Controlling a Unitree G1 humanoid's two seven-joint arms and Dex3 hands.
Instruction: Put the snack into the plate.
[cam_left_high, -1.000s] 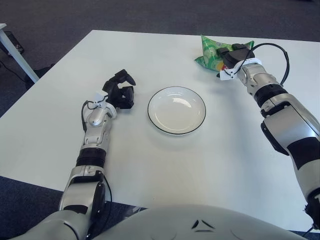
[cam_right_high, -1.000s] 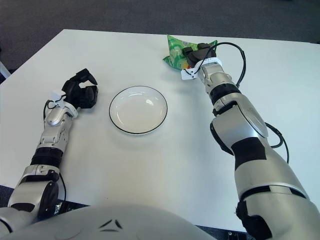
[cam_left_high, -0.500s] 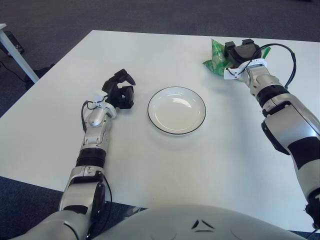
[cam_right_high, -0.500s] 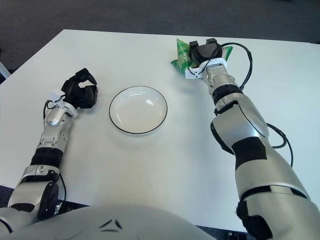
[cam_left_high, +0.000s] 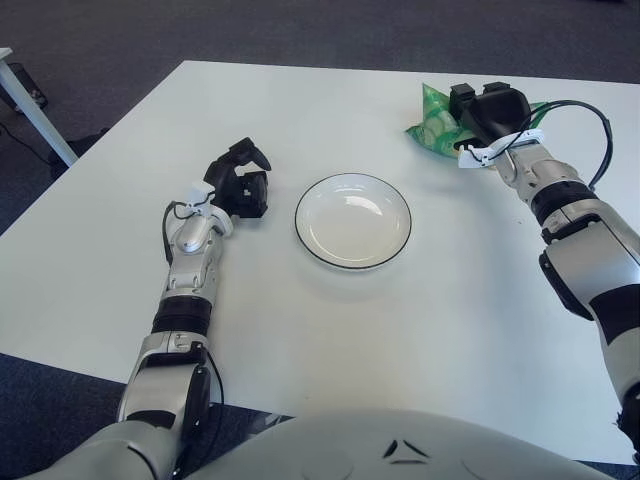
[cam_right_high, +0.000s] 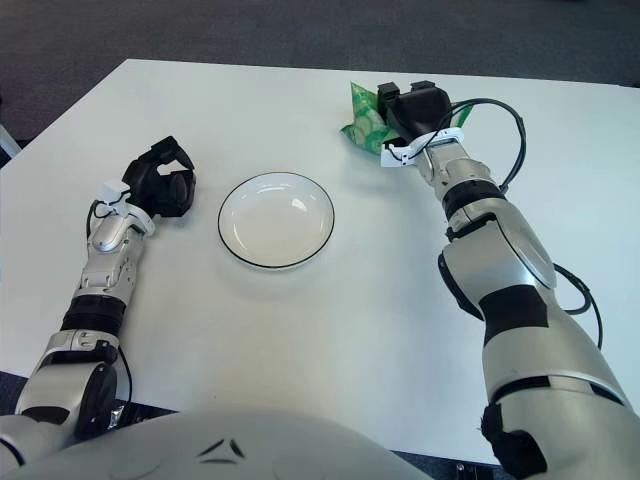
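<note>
Left eye view: a white tabletop (cam_left_high: 330, 320) is seen from above, with both arms reaching onto it.
Snack: a green snack bag (cam_left_high: 434, 118) is found at the far right of the tabletop, partly covered by the right hand; whether its lower edge touches the surface cannot be told.
Right hand: the right hand (cam_left_high: 490, 112) is placed over the bag's right side, and its dark fingers (cam_left_high: 462, 100) are wrapped around the bag.
Plate: a white plate with a thin dark rim (cam_left_high: 301, 232) is set near the middle of the tabletop, and nothing is seen on it.
Snack relative to plate: the bag is held beyond the plate and to its right, well apart from the rim.
Left hand: the left hand (cam_left_high: 240, 182) is rested on the tabletop just left of the plate, apart from it; its fingers (cam_left_high: 252, 156) are curled inward and nothing is grasped by them.
Cable: a black cable (cam_left_high: 585, 110) is looped beside the right wrist.
Surroundings: dark carpet (cam_left_high: 300, 30) is seen past the far edge of the tabletop.
</note>
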